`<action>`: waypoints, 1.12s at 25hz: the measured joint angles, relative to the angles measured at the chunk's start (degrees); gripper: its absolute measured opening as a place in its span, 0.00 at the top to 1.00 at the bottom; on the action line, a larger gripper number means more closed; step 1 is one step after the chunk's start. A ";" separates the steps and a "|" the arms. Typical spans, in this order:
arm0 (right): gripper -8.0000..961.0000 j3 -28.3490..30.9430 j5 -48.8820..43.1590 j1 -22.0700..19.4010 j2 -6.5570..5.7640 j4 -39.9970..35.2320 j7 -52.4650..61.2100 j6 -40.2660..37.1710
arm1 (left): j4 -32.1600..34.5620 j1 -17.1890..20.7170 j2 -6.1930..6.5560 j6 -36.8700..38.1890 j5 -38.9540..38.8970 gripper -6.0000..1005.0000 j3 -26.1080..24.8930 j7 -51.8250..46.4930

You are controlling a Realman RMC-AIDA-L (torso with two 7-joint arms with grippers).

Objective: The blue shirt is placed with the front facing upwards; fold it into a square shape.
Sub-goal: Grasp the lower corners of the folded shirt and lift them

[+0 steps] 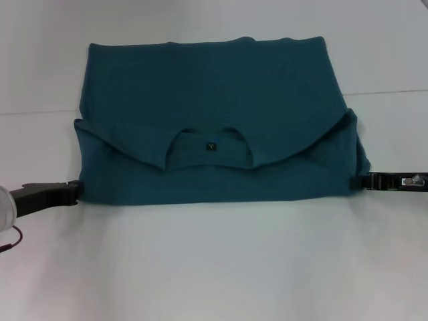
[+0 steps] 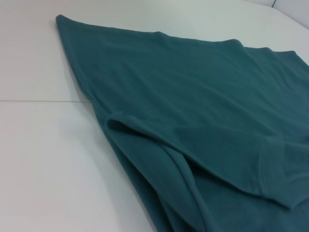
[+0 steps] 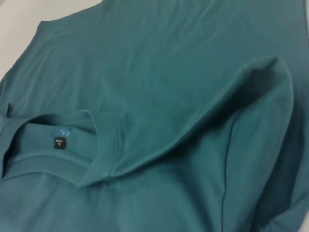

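The blue shirt (image 1: 214,87) lies on the white table (image 1: 214,267), with its near part folded over toward the far side so the plain back shows. The round neck and its small dark label (image 1: 211,145) sit in the middle of the folded flap. My left gripper (image 1: 77,190) touches the shirt's near left edge. My right gripper (image 1: 358,180) touches its near right edge. The left wrist view shows the shirt (image 2: 193,96) with its layered fold edge. The right wrist view shows the collar and the label (image 3: 58,143) beside a folded sleeve.
White table surface surrounds the shirt on all sides. A faint seam line (image 1: 40,112) crosses the table behind the shirt's middle. A thin dark cable (image 1: 12,239) hangs by my left arm at the left edge.
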 joint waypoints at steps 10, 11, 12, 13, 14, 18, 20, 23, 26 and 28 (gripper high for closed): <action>0.96 0.15 0.03 -0.91 -0.02 -1.68 -0.73 -2.77 | 1.56 1.24 0.41 3.56 0.15 1.00 -0.12 -0.16; 0.96 0.20 0.04 -1.06 0.03 -1.95 -0.85 -3.04 | 1.59 1.26 0.42 3.67 0.15 1.00 -0.15 -0.16; 0.96 0.24 0.09 -1.39 0.12 -2.49 -1.13 -3.68 | 1.69 1.32 0.48 4.05 0.16 1.00 -0.28 -0.16; 0.96 0.24 0.09 -1.39 0.12 -2.49 -1.13 -3.68 | 1.76 1.35 0.53 4.45 0.16 1.00 -0.41 -0.16; 0.96 0.26 0.13 -1.59 0.15 -2.69 -1.25 -4.04 | 1.78 1.38 0.61 4.90 0.19 1.00 -0.58 -0.16; 0.96 0.32 0.21 -2.04 0.21 -2.88 -1.74 -4.73 | 1.83 1.41 0.67 5.72 1.11 1.00 -0.71 -0.22; 0.96 0.34 0.25 -2.32 0.20 -2.90 -2.36 -5.44 | 2.01 1.49 0.68 6.49 1.66 1.00 -0.71 -0.31; 0.96 0.35 1.10 -3.23 0.15 -3.12 -3.99 -7.38 | 3.27 2.29 0.63 8.14 2.27 1.00 -0.80 -0.56; 0.96 0.35 3.01 -4.88 0.15 -4.35 -5.83 -9.86 | 4.82 3.18 0.57 10.78 2.37 1.00 -0.90 -0.69; 0.96 0.39 3.71 -6.06 0.25 -5.48 -6.46 -11.25 | 6.21 4.15 0.72 14.45 2.41 0.99 -1.58 -0.69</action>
